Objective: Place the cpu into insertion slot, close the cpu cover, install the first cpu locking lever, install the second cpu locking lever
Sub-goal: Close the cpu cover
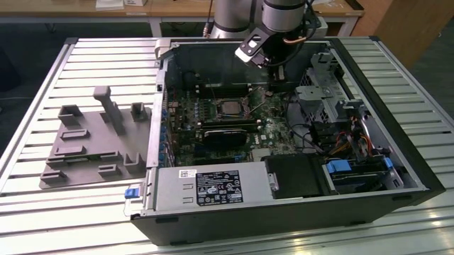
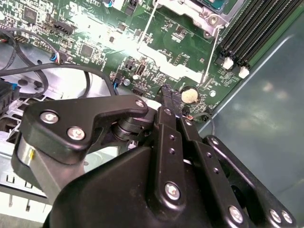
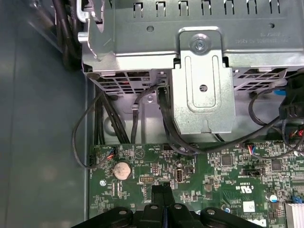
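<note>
In the exterior view the insertion slot (image 1: pixel 228 107) sits mid-board inside the open computer case, and a pale square top, the cpu (image 1: pixel 229 105), shows in it. I cannot tell how the cpu cover lies. My gripper (image 1: pixel 275 85) hangs over the board toward the exterior view's right of the slot, apart from it. Its black fingers (image 2: pixel 167 95) are pressed together with nothing between them, just above the green board near a coin battery (image 2: pixel 191 95). A silvery corner of the slot (image 2: pixel 209 12) and two thin lever rods (image 2: pixel 210 54) (image 2: pixel 147 28) reach out from it.
Black memory slots (image 2: pixel 256 28) run beside the slot. A metal drive bracket (image 3: pixel 202 80) and black cables (image 3: pixel 166 128) stand close past the fingertips (image 3: pixel 161 192). A black heatsink (image 1: pixel 223 137), the power supply (image 1: pixel 212 186) and a grey fixture plate (image 1: pixel 92 138) lie nearer the front.
</note>
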Controlling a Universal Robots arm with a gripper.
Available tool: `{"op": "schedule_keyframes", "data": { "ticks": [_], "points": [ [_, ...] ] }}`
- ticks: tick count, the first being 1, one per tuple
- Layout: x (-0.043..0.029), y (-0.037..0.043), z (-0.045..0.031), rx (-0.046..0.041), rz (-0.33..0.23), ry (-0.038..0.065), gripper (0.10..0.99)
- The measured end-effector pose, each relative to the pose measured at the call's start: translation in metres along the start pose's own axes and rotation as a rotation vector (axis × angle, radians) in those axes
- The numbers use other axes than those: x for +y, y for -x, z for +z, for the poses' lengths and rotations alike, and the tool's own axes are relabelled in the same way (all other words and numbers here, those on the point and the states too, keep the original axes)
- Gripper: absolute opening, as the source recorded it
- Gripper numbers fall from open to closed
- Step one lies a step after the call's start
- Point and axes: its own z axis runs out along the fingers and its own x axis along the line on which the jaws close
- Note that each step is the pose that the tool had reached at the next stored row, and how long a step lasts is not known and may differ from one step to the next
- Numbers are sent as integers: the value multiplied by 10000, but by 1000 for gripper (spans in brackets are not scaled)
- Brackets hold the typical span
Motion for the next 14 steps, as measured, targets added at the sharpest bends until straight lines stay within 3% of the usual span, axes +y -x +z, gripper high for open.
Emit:
{"op": "schedule_keyframes", "data": {
  "ticks": [14],
  "points": [
    [10, 47, 90, -13, -2, -5, 106]
  ]
}}
